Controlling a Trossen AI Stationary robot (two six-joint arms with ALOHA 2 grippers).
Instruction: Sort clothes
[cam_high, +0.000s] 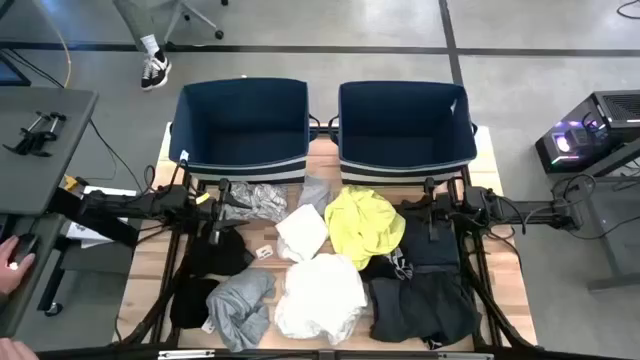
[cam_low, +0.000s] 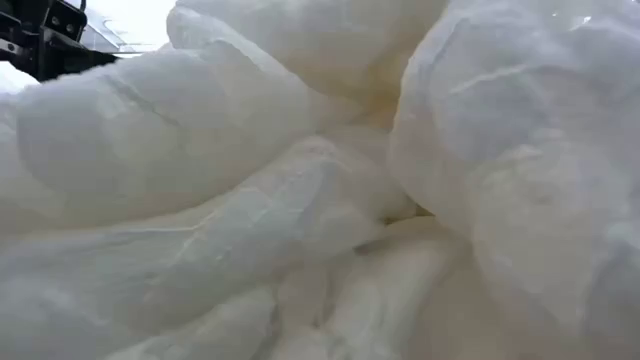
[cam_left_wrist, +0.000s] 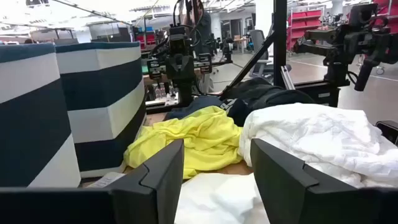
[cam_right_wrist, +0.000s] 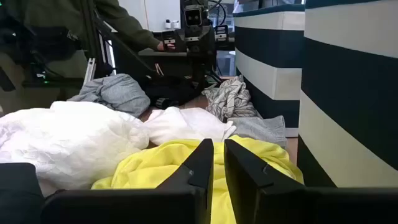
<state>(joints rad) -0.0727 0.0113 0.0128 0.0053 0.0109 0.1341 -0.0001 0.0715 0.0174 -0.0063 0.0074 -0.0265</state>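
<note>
The clothes lie in a heap on the wooden table (cam_high: 145, 260): a neon yellow garment (cam_high: 365, 225), two white ones (cam_high: 302, 232) (cam_high: 320, 295), a grey one (cam_high: 240, 305), a grey-white patterned one (cam_high: 250, 200) and black ones (cam_high: 420, 295) (cam_high: 215, 255). The large white garment fills the low view (cam_low: 320, 180). My left gripper (cam_left_wrist: 217, 149) is open and empty, well above the table's left, pointing toward the yellow garment (cam_left_wrist: 186, 140). My right gripper (cam_right_wrist: 219, 149) is shut and empty at the table's right, just short of the yellow garment (cam_right_wrist: 155, 165).
Two navy fabric bins (cam_high: 245, 125) (cam_high: 405, 125) stand side by side at the table's far edge, both open at the top. A person's hand (cam_high: 10, 265) rests on a desk beyond the left edge. A person stands behind the left arm in the right wrist view (cam_right_wrist: 93, 18).
</note>
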